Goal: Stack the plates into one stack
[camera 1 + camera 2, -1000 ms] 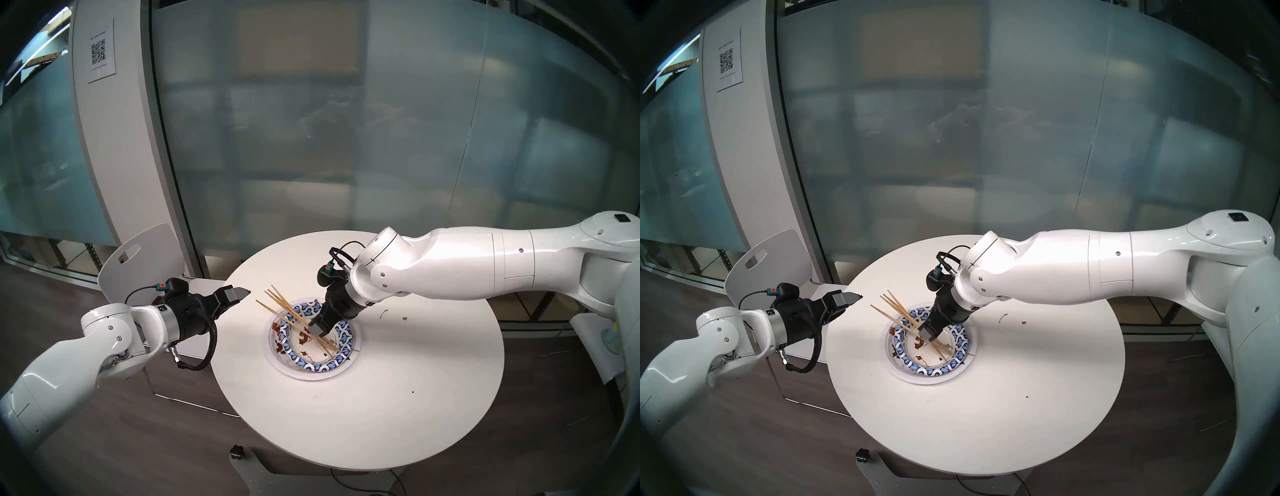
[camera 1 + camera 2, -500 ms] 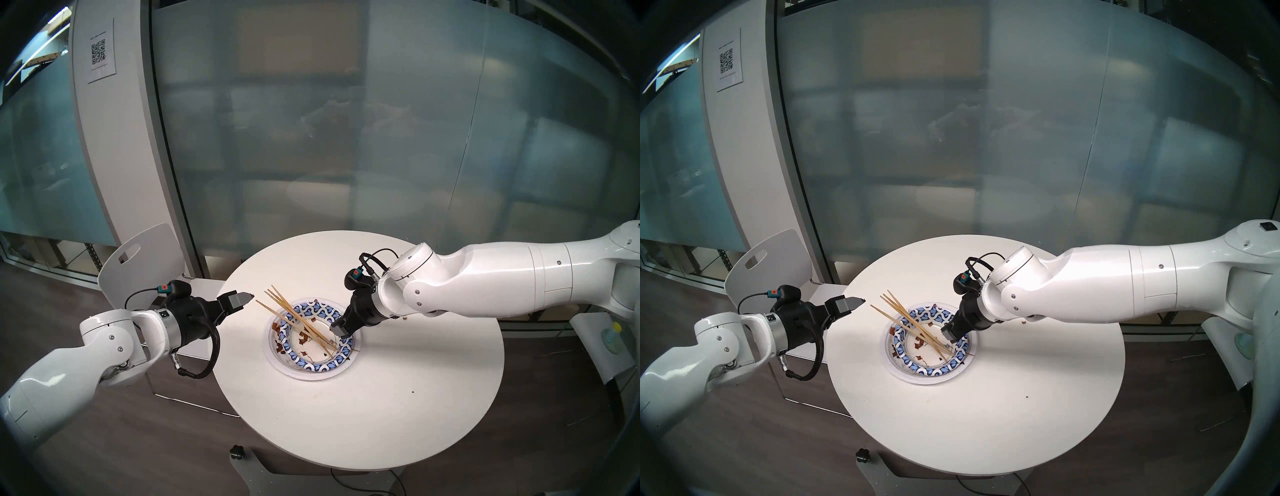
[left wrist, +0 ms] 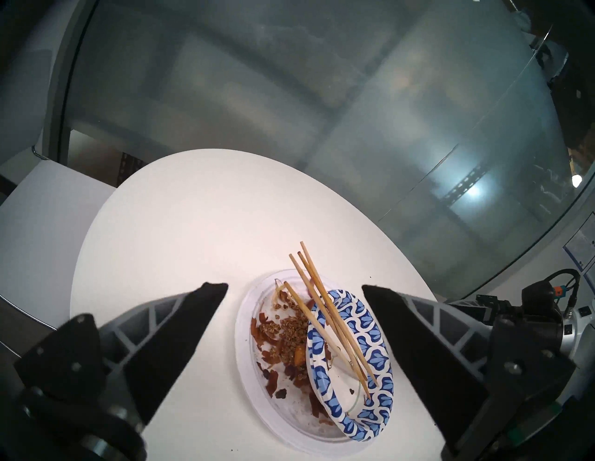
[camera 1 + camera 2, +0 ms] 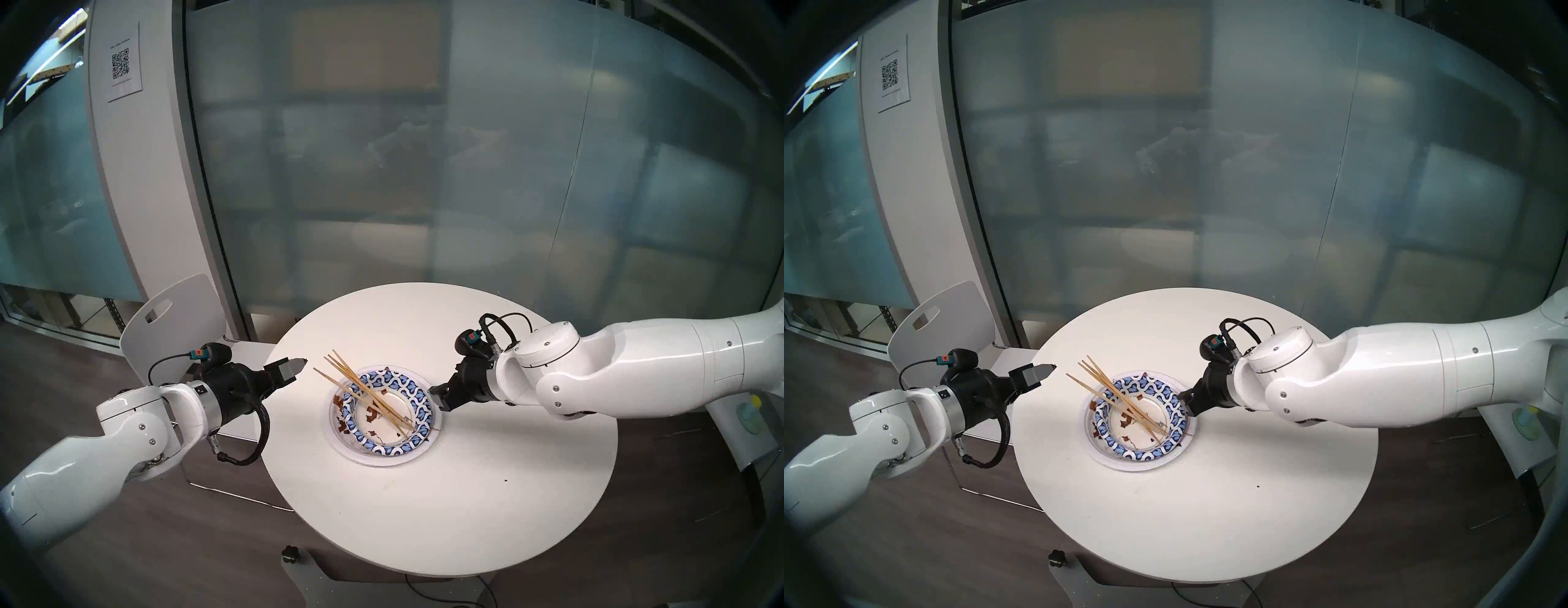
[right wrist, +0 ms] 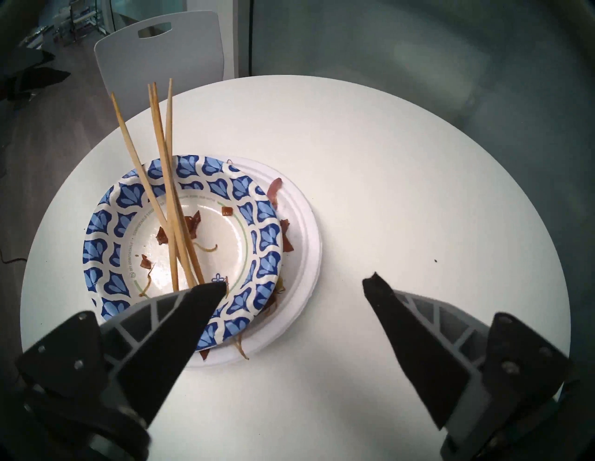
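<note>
Your stack (image 4: pixel 384 446) sat near the centre of the round white table (image 4: pixel 488 509) in the head view: a blue-patterned plate (image 5: pixel 257 238) nested on a wider plain white plate (image 5: pixel 306 257), shifted toward the frame's left in the right wrist view so the white rim showed mainly at its right. How many plates lay beneath could not be told. Four chopsticks (image 4: pixel 360 384) leaned in the patterned plate, tips projecting past its upper-left rim. Brown food scraps (image 3: pixel 286 334) lay on the white plate and inside the patterned one.

Your left gripper (image 4: pixel 292 367) hung left of centre frame, over the table's left edge, jaws spread wide, empty, well apart from the stack. Your right gripper (image 4: pixel 439 392) stood just beside the stack's right rim, jaws likewise released, grasping nothing. A white chair (image 4: pixel 169 322) stood at the frame's left, behind the left arm.
</note>
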